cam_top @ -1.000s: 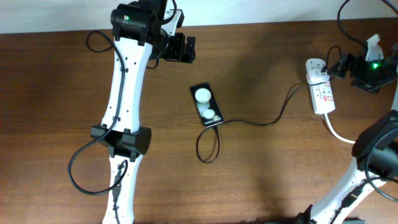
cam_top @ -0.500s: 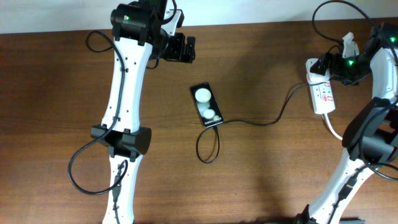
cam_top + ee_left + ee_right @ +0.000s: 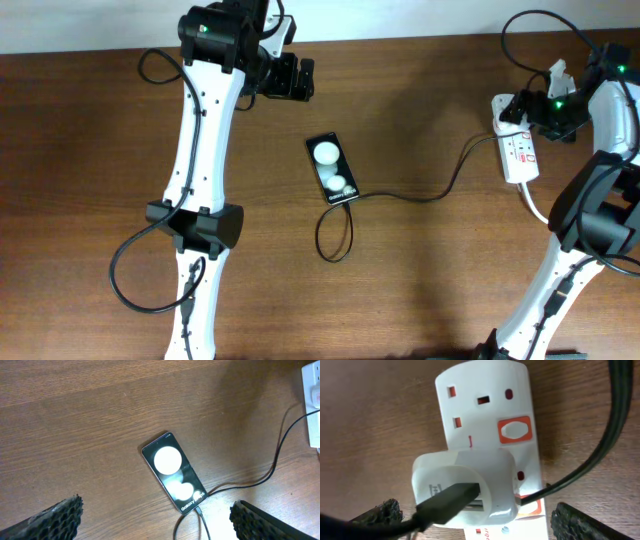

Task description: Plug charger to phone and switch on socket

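Shifting over socket (image 3: 519, 152), right jaws.

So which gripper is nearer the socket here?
Right. The right gripper sits over the socket at its white adapter end; the left gripper is far across the table, beyond the phone.

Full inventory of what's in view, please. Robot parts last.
table: 1, brown wood, under everything
phone: 1, black with two white circles, table centre
charger: 1, thin black cable, runs from the adapter to the phone's text end, loops below the phone
adapter: 1, white, plugged into the socket
socket: 1, white strip with red markings, right side
white cord: 1, thick, leaves the socket's near end
left gripper: 1, black, open, empty, beyond the phone
right gripper: 1, black, open, over the socket's far end
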`<action>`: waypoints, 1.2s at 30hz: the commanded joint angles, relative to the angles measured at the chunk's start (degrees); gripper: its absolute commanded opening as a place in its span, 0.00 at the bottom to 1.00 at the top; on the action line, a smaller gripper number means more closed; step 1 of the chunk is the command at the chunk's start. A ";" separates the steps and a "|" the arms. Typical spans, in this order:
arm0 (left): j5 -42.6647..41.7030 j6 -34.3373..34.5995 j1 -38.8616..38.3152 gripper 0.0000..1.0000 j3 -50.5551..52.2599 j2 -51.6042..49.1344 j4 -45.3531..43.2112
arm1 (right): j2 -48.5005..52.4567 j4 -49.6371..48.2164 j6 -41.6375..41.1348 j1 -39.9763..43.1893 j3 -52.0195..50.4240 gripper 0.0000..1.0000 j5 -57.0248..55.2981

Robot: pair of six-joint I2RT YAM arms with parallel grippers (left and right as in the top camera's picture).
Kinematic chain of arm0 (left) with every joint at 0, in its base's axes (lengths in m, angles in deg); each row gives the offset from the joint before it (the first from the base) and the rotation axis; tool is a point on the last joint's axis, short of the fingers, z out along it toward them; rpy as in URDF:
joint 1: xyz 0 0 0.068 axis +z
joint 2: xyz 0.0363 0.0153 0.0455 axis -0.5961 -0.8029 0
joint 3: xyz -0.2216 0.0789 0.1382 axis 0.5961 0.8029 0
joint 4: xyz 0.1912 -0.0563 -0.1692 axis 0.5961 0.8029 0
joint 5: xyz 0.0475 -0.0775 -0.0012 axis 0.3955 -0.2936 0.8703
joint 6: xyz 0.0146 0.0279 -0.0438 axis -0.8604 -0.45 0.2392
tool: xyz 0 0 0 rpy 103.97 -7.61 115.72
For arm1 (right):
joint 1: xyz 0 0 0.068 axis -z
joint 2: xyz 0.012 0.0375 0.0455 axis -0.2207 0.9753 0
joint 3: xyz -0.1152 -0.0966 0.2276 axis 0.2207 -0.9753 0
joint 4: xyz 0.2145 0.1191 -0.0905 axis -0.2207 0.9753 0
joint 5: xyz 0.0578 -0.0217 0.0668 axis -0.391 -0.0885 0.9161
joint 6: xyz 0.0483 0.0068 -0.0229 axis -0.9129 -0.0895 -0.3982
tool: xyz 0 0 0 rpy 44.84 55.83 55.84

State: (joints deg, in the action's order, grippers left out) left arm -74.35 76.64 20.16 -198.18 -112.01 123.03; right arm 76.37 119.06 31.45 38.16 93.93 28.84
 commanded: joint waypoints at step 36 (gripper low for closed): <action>0.37 -1.14 -0.07 0.99 -0.46 0.87 0.07 | 0.55 0.09 -3.23 -5.66 -4.94 0.99 5.60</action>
State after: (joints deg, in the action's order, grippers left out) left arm -74.35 76.61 20.16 -198.18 -112.01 123.03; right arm 76.04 117.29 28.76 36.28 90.81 29.89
